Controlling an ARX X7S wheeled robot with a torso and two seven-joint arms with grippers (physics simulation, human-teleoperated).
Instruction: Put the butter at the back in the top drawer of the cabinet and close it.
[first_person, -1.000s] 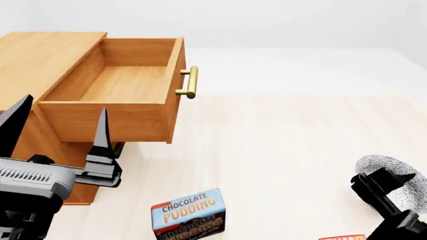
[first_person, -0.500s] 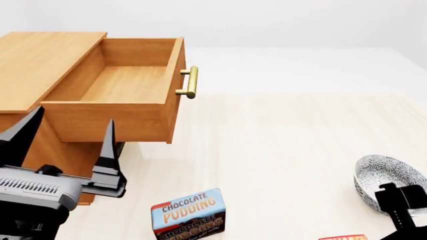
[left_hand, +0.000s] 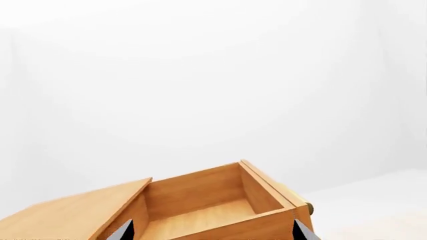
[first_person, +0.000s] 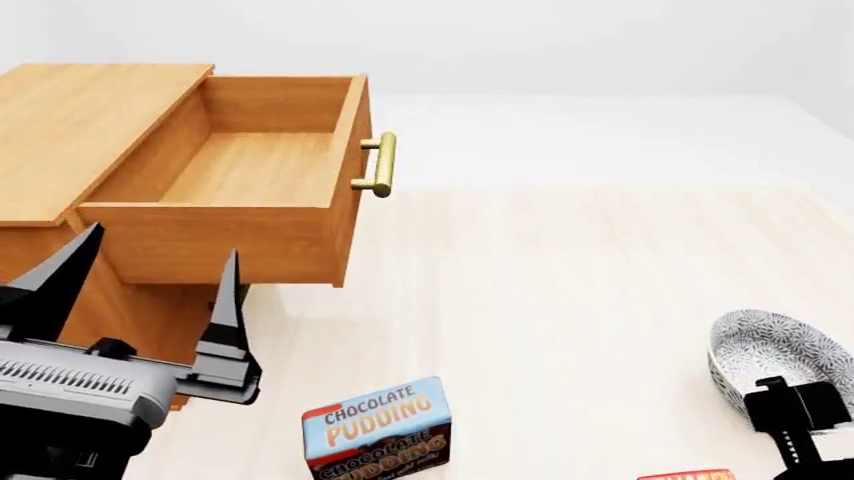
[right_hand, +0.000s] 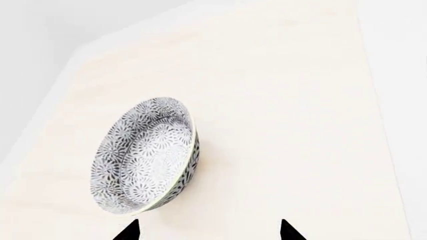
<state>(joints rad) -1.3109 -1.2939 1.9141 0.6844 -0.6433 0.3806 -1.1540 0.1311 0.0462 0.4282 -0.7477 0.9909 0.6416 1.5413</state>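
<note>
Both arms are lowering since the earlier frames. Left gripper (first_person: 147, 290), jaws spread, is hanging before the cabinet (first_person: 80, 130), whose top drawer (first_person: 254, 170) is standing open. Right gripper (right_hand: 208, 231) is spread beside the patterned bowl (first_person: 774, 350). Butter (first_person: 687, 475) is lying at the pale bench (first_person: 534, 290) near edge, chocolate pudding box (first_person: 378, 425) alongside.

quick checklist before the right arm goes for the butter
1. top drawer pulled out: ok
2. Drawer interior free of items: ok
3. left gripper open, holding nothing: ok
4. right gripper open: ok
5. butter fully in view: not ok, only a red sliver at the head view's bottom edge
6. bowl close to the right arm, collision risk: cannot tell
</note>
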